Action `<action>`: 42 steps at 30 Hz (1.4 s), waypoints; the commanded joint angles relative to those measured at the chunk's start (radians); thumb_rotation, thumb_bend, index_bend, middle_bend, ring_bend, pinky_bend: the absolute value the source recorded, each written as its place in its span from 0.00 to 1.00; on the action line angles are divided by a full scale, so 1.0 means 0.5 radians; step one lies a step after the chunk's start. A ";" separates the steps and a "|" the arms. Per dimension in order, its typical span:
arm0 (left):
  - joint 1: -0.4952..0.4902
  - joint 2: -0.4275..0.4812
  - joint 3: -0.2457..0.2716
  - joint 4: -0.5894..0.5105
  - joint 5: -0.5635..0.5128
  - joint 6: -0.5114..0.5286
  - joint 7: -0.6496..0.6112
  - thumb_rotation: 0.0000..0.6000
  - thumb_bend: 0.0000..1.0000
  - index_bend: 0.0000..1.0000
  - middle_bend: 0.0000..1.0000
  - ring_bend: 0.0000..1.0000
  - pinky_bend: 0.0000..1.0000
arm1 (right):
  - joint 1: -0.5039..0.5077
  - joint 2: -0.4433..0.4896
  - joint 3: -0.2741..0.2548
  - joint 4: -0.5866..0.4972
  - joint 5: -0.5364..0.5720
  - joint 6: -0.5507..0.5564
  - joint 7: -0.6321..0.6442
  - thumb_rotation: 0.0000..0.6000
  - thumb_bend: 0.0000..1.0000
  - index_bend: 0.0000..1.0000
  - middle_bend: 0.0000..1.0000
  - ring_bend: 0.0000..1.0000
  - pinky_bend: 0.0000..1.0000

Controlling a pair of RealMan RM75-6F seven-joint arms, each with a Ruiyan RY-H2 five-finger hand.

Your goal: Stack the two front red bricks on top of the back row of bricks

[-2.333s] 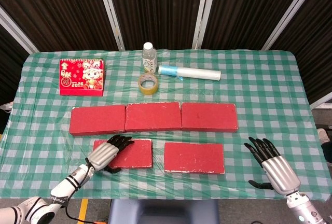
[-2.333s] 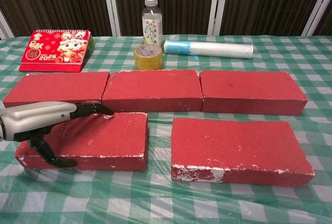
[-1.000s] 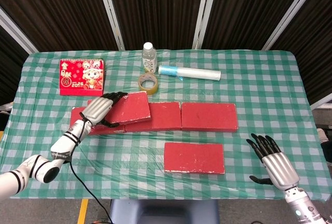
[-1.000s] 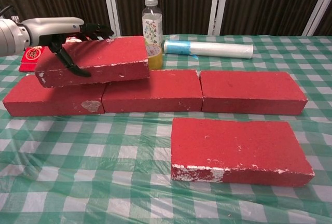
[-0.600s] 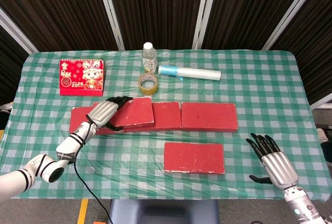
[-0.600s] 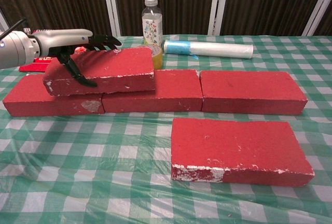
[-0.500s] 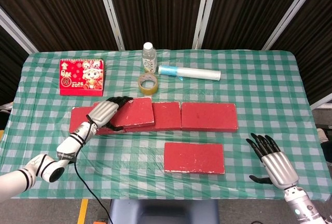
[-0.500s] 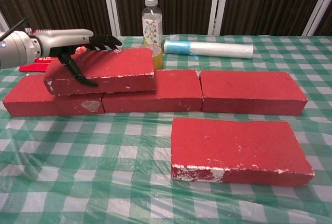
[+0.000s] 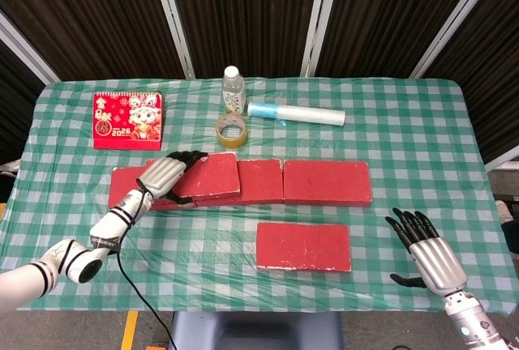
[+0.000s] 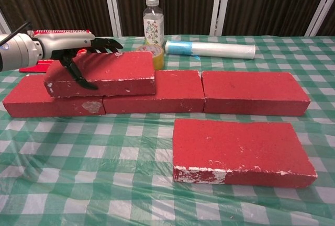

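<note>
While left hand (image 10: 78, 48) grips stacked brick (image 10: 102, 73), right hand (image 9: 426, 250) idles w/ fingers spread.

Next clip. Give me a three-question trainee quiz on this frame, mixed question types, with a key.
1. True or false: the left hand grips the stacked brick.
2. How many bricks lie in the back row?
3. The front brick is: A) on the tablecloth, untouched; B) held by the right hand; C) stacked.

Key: 1 true; 2 three; 3 A.
</note>
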 commanded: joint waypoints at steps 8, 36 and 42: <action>-0.005 -0.003 0.017 0.022 0.008 0.001 -0.037 1.00 0.24 0.00 0.11 0.18 0.23 | 0.001 -0.006 0.005 0.001 0.012 -0.005 -0.012 1.00 0.06 0.00 0.00 0.00 0.00; -0.035 0.018 0.056 -0.018 0.042 -0.027 -0.122 1.00 0.23 0.00 0.00 0.00 0.12 | -0.001 -0.013 0.009 -0.001 0.028 -0.007 -0.034 1.00 0.06 0.00 0.00 0.00 0.00; -0.038 0.016 0.054 -0.018 0.019 -0.034 -0.103 1.00 0.23 0.00 0.00 0.00 0.11 | -0.001 -0.010 0.008 -0.006 0.030 -0.010 -0.038 1.00 0.06 0.00 0.00 0.00 0.00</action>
